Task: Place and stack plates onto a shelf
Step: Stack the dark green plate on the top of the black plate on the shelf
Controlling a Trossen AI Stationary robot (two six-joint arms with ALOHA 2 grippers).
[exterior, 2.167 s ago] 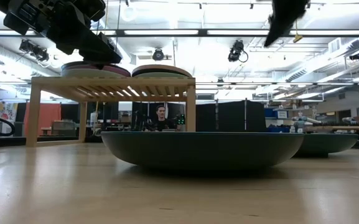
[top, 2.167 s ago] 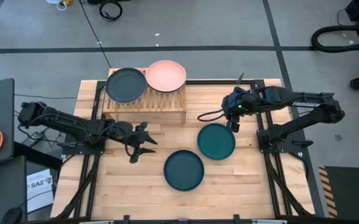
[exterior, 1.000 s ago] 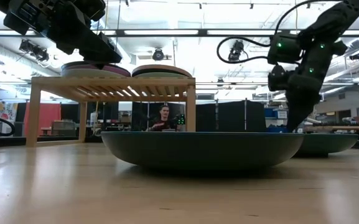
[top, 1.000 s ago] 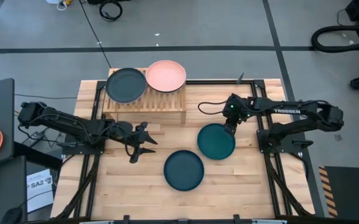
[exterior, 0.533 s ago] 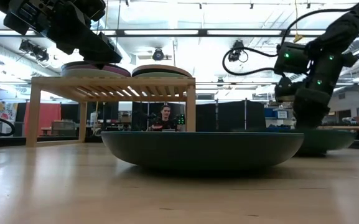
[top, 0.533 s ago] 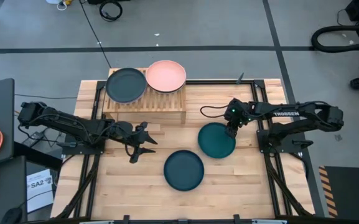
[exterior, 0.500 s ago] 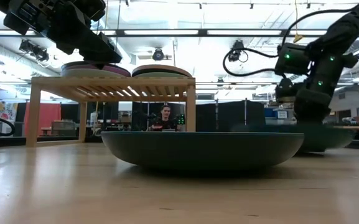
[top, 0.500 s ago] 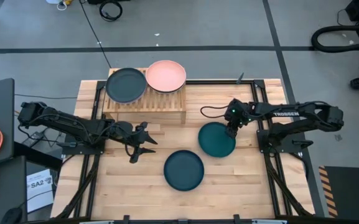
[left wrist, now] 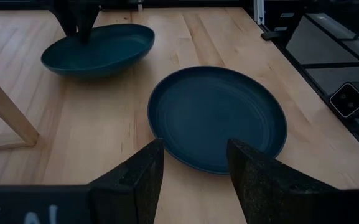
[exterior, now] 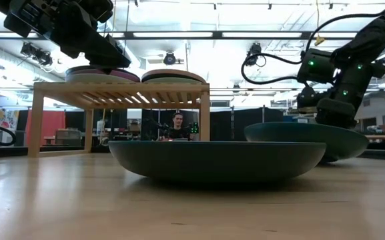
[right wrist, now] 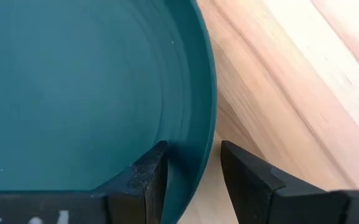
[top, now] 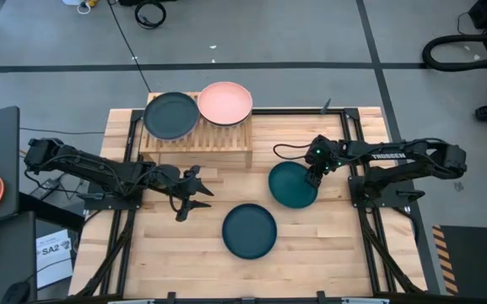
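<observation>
My right gripper (top: 313, 176) is part open at the green-teal plate (top: 293, 185) right of the table's middle; the plate also shows in the low view (exterior: 305, 137). A dark teal plate (top: 249, 230) lies flat on the table nearer the front. My left gripper (top: 194, 194) is open and empty, left of that plate, its fingers pointing toward it (left wrist: 216, 118). The light-wood shelf (top: 197, 139) stands at the far left, with a black plate (top: 171, 115) and a pink plate (top: 224, 102) on top of its two stacks. My right gripper is open astride the green-teal plate's rim (right wrist: 207, 118) on the plate's far right side, one finger (right wrist: 148, 180) inside the bowl and the other outside. The fingers come from above, pointing down. The plate is tilted, its left side up; whether its low side touches the table I cannot tell.
Bare wooden tabletop (top: 327, 245) lies in front of and around the two low plates. Black frame rails (top: 357, 143) run along the table's right and left sides. A person (exterior: 177, 125) sits in the room far behind the shelf.
My right gripper has come down onto the green-teal plate's far right rim and has tipped the plate. The plate, flat on the table a second ago, now stands tilted, its left side up, and has shifted slightly toward the far edge.
</observation>
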